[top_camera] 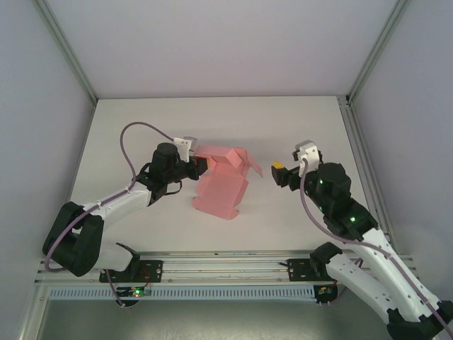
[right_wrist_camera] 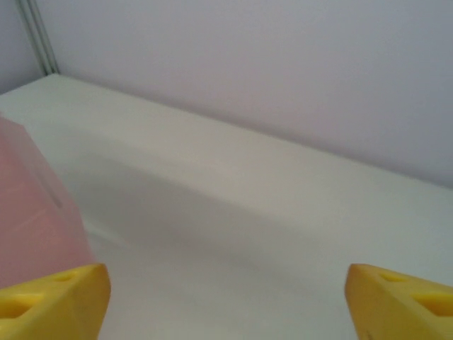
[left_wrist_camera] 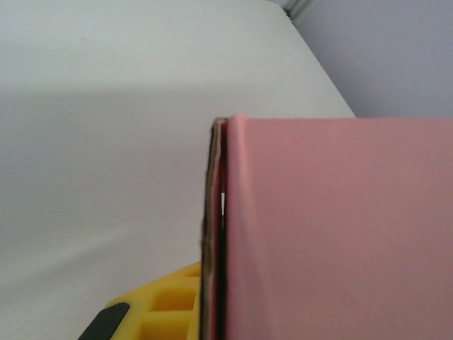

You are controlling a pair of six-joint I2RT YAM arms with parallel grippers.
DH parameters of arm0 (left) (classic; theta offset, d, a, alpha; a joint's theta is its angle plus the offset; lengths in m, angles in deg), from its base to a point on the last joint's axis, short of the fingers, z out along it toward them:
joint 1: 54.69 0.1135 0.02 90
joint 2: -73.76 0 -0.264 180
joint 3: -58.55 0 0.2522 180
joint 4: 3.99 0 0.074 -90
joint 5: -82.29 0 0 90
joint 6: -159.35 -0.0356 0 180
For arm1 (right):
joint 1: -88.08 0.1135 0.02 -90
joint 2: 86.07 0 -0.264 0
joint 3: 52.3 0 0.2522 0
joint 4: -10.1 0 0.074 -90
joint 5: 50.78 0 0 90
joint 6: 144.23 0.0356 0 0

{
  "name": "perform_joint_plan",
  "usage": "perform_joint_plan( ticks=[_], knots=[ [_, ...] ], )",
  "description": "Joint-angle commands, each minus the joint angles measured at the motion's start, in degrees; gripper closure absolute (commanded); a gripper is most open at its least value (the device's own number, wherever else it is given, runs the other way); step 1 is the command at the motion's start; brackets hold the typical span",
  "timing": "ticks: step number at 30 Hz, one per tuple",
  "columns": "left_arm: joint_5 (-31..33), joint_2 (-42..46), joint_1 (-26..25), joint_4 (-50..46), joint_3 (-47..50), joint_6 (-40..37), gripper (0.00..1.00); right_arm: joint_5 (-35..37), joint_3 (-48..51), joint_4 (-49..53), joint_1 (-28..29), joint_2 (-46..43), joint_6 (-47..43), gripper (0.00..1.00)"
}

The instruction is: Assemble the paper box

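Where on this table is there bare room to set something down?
The far strip of table behind the paper box up to the back wall is bare, as is the near strip before the front rail. The middle is crowded: the left gripper grips the box and the right gripper hangs open beside it.

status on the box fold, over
left gripper shut on paper box edge. right gripper open, beside it, not touching. nothing in the way.
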Motion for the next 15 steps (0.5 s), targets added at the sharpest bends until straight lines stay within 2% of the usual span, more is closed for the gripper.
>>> perform_joint_plan(
  ticks=[1, 6, 9, 11, 15],
  knots=[
    [-4.46, 2.12, 0.70, 6.58, 1.77, -2.67, 1.00, -13.65, -3.68, 3.03, -0.60, 3.14, 0.40, 0.20],
    [-2.47, 1.18, 0.84, 0.93, -0.88, -3.91, 1.00, -25.45, -3.00, 0.58, -0.19, 4.85, -0.59, 0.21],
    [-3.15, 0.61, 0.82, 1.61, -0.81, -3.76, 1.00, -25.04, -2.61, -0.50, 0.35, 6.05, -0.47, 0.22],
    [-3.09, 0.61, 0.85, 1.71, -0.84, -3.45, 1.00, -24.91, -2.89, -0.31, 0.84, 7.53, -1.07, 0.27],
    [-2.52, 0.61, 0.83, 1.38, -0.86, -3.06, 1.00, -25.07, -4.20, -0.47, 3.06, 11.39, -2.84, 0.30]
  ],
)
